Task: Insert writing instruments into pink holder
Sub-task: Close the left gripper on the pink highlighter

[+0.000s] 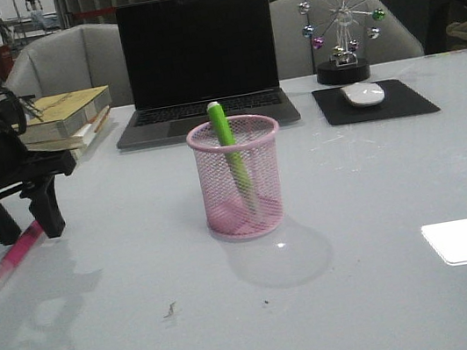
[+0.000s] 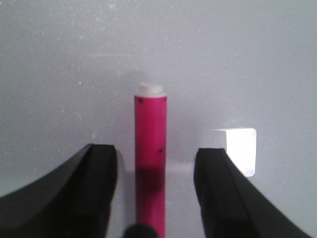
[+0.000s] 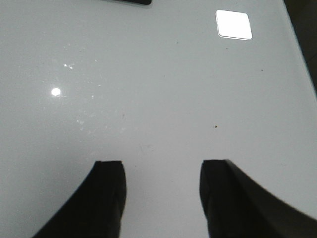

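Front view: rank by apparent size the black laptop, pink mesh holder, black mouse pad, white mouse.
1. Black laptop
2. Pink wire-mesh holder
3. Black mouse pad
4. White mouse

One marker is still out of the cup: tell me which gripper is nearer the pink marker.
Left. The left gripper is open astride the pink marker lying on the table. The right gripper is open over bare table, with no marker in its view.

- I see a pink wire-mesh holder (image 1: 240, 178)
- lime green marker (image 1: 231, 153) inside it
- bright pink marker (image 2: 150, 163), black-speckled
- my black left gripper (image 2: 155, 191)
- pale grey table (image 1: 368, 296)
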Robot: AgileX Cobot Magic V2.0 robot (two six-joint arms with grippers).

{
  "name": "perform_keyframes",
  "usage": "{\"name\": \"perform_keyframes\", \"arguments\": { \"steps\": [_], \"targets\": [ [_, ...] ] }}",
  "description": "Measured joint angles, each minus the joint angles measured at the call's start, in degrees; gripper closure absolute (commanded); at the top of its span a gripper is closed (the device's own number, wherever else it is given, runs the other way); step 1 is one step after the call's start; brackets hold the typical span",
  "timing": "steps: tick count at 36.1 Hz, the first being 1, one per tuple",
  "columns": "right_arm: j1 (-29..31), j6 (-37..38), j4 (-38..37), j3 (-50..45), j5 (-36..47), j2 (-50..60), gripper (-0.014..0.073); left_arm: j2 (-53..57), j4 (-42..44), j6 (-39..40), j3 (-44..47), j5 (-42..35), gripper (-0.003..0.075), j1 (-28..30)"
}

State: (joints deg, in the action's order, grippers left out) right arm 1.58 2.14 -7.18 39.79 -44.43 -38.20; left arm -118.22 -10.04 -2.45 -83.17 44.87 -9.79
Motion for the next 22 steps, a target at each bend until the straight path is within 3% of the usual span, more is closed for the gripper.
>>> {"name": "perform_keyframes", "arguments": {
  "steps": [7,16,22],
  "targets": [
    [0.00,0.00,0.00,0.00,-0.36,0.00,0.0141,-0.72,0.10,0.00,-0.58,0.48,0.0358,0.00],
    [0.00,0.00,0.02,0.00,-0.73,0.00,0.0141,-1.29,0.64,0.00,-1.14,1.01,0.0637,0.09],
    [0.00,0.00,0.12,0.00,-1.08,0.00,0.0141,-1.68,0.52,0.00,-2.40,1.33,0.0622,0.09]
  ]
}}
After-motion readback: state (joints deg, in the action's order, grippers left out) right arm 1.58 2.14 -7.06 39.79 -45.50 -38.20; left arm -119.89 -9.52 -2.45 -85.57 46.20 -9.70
